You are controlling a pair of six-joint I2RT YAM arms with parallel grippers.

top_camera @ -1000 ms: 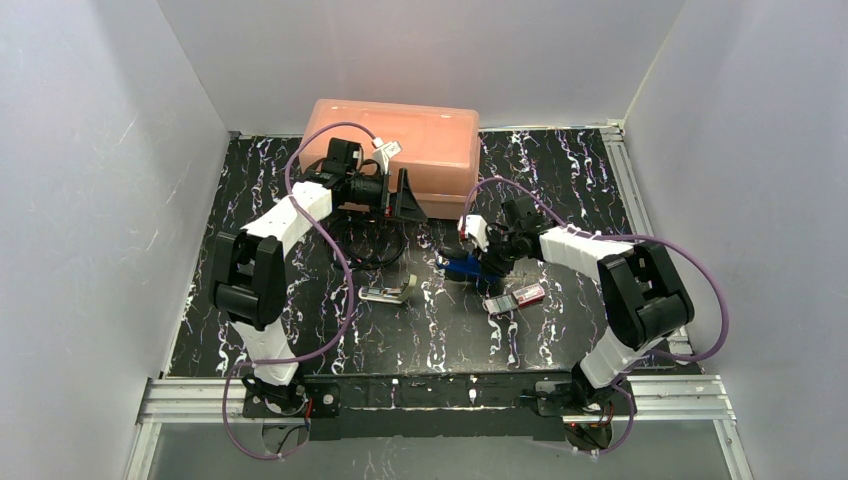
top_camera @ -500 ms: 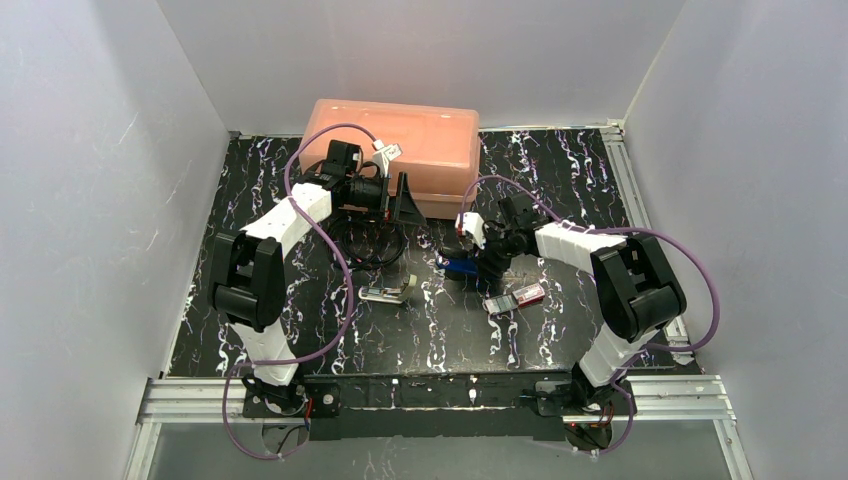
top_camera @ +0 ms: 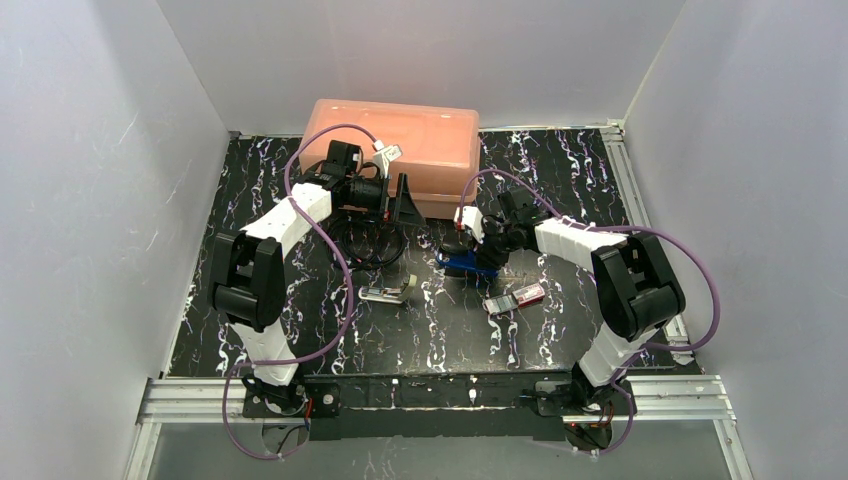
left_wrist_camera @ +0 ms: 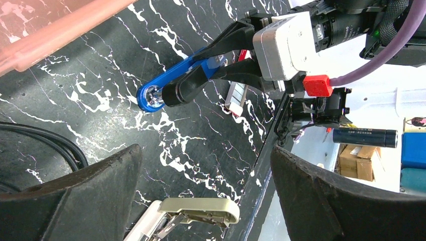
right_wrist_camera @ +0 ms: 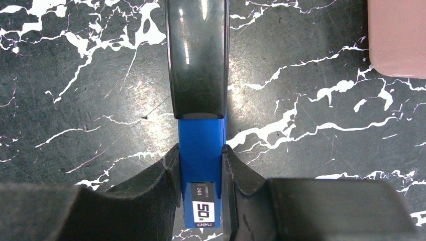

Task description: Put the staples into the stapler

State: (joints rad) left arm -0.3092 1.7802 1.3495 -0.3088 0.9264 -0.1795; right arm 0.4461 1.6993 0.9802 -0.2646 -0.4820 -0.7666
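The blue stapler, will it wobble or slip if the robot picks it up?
Probably not floppy: the blue stapler looks like hard plastic, and the right gripper squeezes its flat sides. Its shiny black top looks smooth, so gripping there might slip. It is long and thin, held near one end, so it may tilt.

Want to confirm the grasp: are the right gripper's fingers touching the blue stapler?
Touching. In the right wrist view both fingers of the right gripper press the sides of the blue stapler, no gap.
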